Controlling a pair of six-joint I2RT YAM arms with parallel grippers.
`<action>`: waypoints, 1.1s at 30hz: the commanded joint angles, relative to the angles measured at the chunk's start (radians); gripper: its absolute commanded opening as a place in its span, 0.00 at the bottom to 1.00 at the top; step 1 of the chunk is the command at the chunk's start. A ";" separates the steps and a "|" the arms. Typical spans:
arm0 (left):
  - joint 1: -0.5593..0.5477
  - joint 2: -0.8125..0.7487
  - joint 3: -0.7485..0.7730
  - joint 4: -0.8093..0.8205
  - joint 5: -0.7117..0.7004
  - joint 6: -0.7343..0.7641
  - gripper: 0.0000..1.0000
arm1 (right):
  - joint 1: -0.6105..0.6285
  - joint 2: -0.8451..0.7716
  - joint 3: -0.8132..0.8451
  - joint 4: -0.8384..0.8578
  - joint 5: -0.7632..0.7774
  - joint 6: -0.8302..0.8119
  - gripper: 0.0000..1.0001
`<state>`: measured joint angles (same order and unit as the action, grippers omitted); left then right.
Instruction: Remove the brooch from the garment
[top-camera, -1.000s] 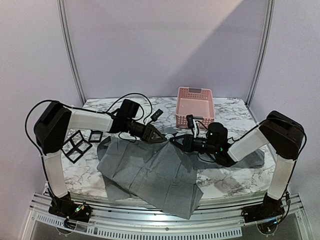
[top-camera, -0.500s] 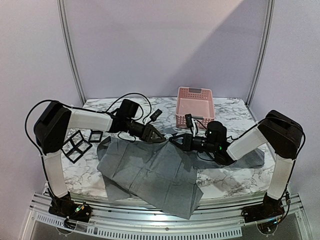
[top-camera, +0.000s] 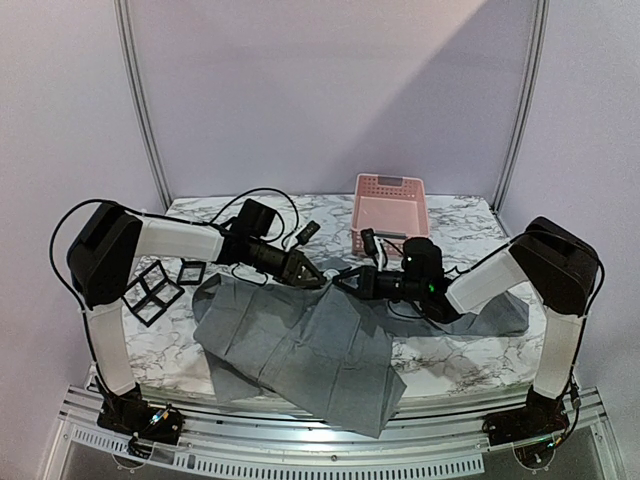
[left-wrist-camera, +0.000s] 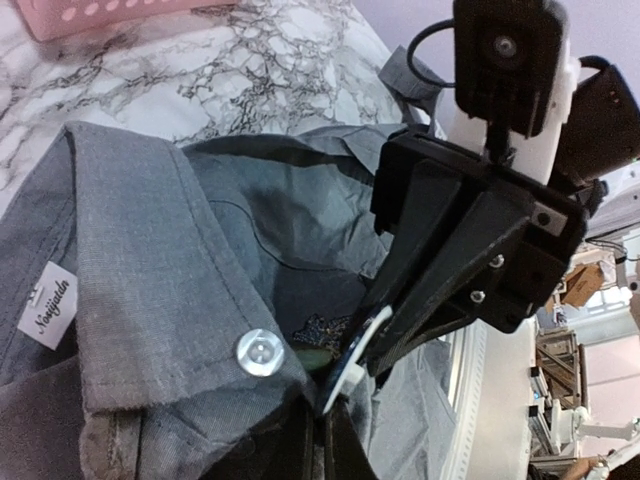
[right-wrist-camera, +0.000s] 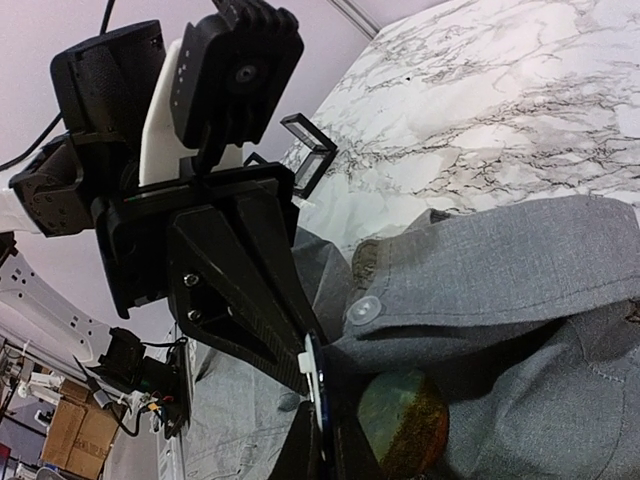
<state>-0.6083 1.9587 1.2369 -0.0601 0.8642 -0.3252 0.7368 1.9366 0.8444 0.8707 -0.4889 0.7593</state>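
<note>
The grey garment lies spread across the table and hangs over its front edge. My left gripper is shut on the cloth's edge beside a clear button. My right gripper meets it tip to tip and is shut, with a thin blue-and-white strip between its fingers. I cannot tell what that strip is. The brooch, a round green and orange-brown piece, sits in a fold just right of my right fingers. In the left wrist view the brooch is half hidden under the collar.
A pink basket stands at the back of the marble table behind the grippers. Black square frames lie on the left beside the left arm. A white label is sewn inside the collar.
My right gripper has moved left to meet the left gripper and has closed. The left gripper stays shut on the cloth and has shifted slightly.
</note>
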 joint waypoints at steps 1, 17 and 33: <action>-0.045 -0.021 0.022 0.029 0.080 0.015 0.00 | 0.007 0.051 0.077 -0.136 0.084 0.010 0.02; -0.048 -0.019 0.025 0.019 0.072 0.015 0.00 | 0.008 0.088 0.121 -0.209 0.109 0.033 0.03; -0.033 0.000 0.069 -0.086 -0.006 0.053 0.00 | 0.007 -0.214 -0.010 -0.205 0.183 -0.190 0.43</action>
<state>-0.6319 1.9587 1.2869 -0.1421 0.8284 -0.2939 0.7395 1.7882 0.8257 0.7052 -0.3420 0.6594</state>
